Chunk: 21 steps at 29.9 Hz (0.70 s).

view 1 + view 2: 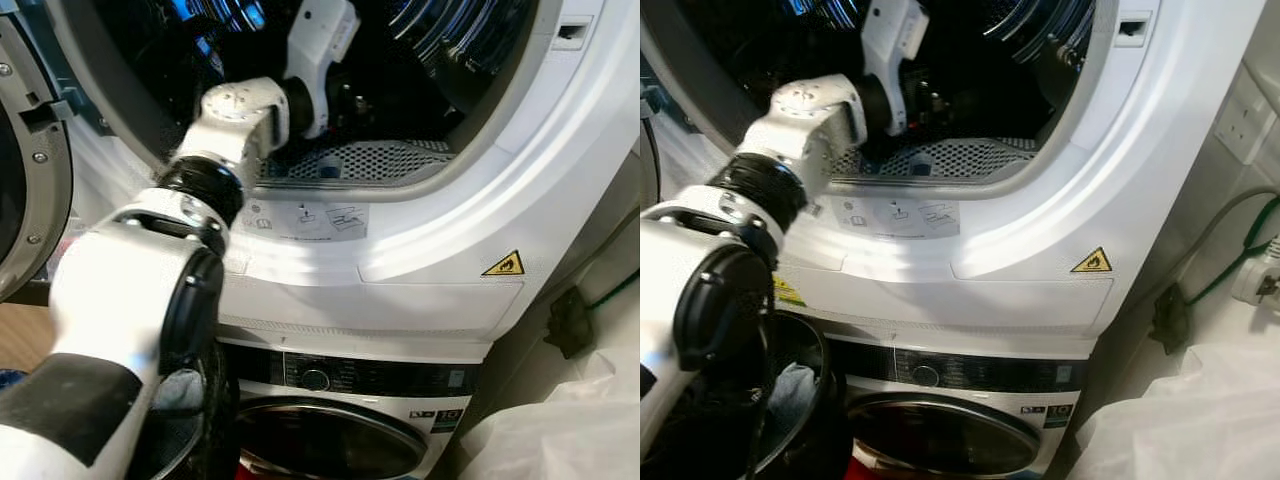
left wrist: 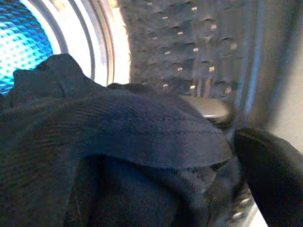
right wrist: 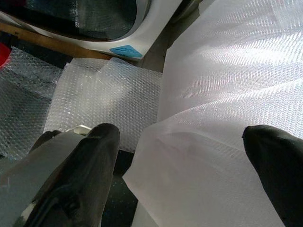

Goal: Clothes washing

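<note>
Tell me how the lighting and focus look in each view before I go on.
Eye views: white upper machine front bright with glare, its drum interior nearly black around the left arm. Left wrist view: dark ribbed fabric soft and close, dim, blue glow at the drum's back. Right wrist view: evenly lit, glare on the white plastic sheet.

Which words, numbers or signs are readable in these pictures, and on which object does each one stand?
Yellow triangle flame warning sign: a symbol without words, on the upper machine.
"10": on the lower machine's panel.
Pictogram label below the drum opening: too small to read.
Yellow sticker: blurred, unreadable.
</note>
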Tool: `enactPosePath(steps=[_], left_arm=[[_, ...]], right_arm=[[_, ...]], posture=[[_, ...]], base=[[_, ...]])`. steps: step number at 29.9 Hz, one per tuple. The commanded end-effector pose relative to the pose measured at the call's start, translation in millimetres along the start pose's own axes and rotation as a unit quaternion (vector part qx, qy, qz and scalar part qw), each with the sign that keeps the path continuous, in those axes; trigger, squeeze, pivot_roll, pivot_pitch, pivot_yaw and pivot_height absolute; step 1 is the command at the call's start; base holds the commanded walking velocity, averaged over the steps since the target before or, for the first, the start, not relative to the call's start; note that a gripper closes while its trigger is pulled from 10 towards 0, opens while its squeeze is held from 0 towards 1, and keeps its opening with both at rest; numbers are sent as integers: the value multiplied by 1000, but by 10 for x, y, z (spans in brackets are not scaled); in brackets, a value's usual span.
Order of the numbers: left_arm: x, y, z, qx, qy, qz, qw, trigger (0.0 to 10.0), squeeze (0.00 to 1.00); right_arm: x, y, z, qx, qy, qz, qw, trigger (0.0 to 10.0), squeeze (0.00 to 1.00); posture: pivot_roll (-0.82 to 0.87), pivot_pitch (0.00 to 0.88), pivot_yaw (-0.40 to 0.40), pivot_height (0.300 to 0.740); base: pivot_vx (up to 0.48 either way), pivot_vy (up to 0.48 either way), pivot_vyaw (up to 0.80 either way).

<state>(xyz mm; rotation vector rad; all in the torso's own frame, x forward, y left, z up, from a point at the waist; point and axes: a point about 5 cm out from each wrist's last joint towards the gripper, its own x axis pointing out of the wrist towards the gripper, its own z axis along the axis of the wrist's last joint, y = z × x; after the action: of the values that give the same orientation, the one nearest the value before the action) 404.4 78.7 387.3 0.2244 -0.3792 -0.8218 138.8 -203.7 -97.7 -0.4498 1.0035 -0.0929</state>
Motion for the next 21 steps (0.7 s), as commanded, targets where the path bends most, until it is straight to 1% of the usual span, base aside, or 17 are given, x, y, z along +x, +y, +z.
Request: enactPosePath(steps=[1, 2, 3, 4, 6, 8, 9, 10, 11, 12, 13, 14, 15, 17, 20, 21], left_arm=[[-54, 100, 161, 24, -12, 10, 1000, 10000, 0], [-80, 127, 199, 25, -22, 8, 999, 10000, 0], [-138, 165, 295, 32, -50, -9, 998, 10000, 0], [-167, 186, 337, 37, -59, -13, 998, 10000, 0], [-234, 223, 444, 32, -85, -25, 996, 10000, 0], [-270, 229, 483, 29, -97, -36, 994, 10000, 0], [-384, 208, 511, 22, -115, -58, 992, 10000, 0], [-419, 191, 513, 22, -118, -67, 990, 10000, 0], [-481, 136, 488, 19, -122, -86, 989, 10000, 0], [-519, 95, 468, 17, -123, -100, 987, 10000, 0], [-519, 95, 468, 17, -123, -100, 987, 10000, 0], [-642, -25, 396, 39, -116, -142, 982, 10000, 0], [-731, -91, 343, 42, -104, -167, 979, 10000, 0], [-859, -189, 273, 41, -86, -203, 974, 10000, 0], [-1062, -310, 233, 23, -65, -222, 973, 10000, 0], [-1140, -331, 212, 30, -52, -221, 974, 10000, 0]], right_arm=[[-6, 55, 20, 4, 2, 7, 1000, 10000, 0], [-5, 62, 31, 4, 1, 8, 1000, 10000, 0], [-3, 74, 50, 6, -1, 9, 1000, 10000, 0], [-3, 80, 58, 6, -1, 10, 1000, 10000, 0], [-1, 89, 73, 7, -2, 11, 1000, 10000, 0], [-1, 97, 83, 7, -3, 12, 1000, 10000, 0], [0, 108, 96, 7, -3, 14, 1000, 10000, 0], [0, 110, 102, 7, -3, 14, 1000, 10000, 0], [1, 112, 108, 7, -3, 14, 1000, 10000, 0], [2, 113, 113, 7, -4, 14, 1000, 10000, 0], [2, 113, 113, 7, -4, 14, 1000, 10000, 0], [5, 117, 128, 8, -4, 15, 1000, 10000, 0], [6, 121, 138, 8, -5, 15, 1000, 10000, 0], [7, 124, 151, 9, -6, 16, 1000, 10000, 0], [9, 127, 161, 11, -7, 16, 1000, 10000, 0], [9, 126, 161, 11, -6, 16, 1000, 10000, 0]], posture=[[26, 0, 84, 740], [30, 0, 84, 740], [39, 0, 85, 740], [44, 0, 85, 740], [49, 0, 83, 740], [66, 0, 85, 740], [70, 0, 86, 740], [74, 0, 88, 740], [82, 0, 89, 740], [85, 0, 87, 740], [85, 0, 87, 740], [88, 0, 87, 740], [92, 0, 90, 740], [94, 0, 90, 740], [103, 0, 92, 740], [112, 0, 92, 740]], base=[[0, 0, 0], [0, 0, 0], [0, 0, 0], [0, 0, 0], [0, 0, 0], [0, 0, 0], [0, 0, 0], [0, 0, 0], [0, 0, 0], [0, 0, 0], [0, 0, 0], [0, 0, 0], [0, 0, 0], [0, 0, 0], [0, 0, 0], [0, 0, 0]])
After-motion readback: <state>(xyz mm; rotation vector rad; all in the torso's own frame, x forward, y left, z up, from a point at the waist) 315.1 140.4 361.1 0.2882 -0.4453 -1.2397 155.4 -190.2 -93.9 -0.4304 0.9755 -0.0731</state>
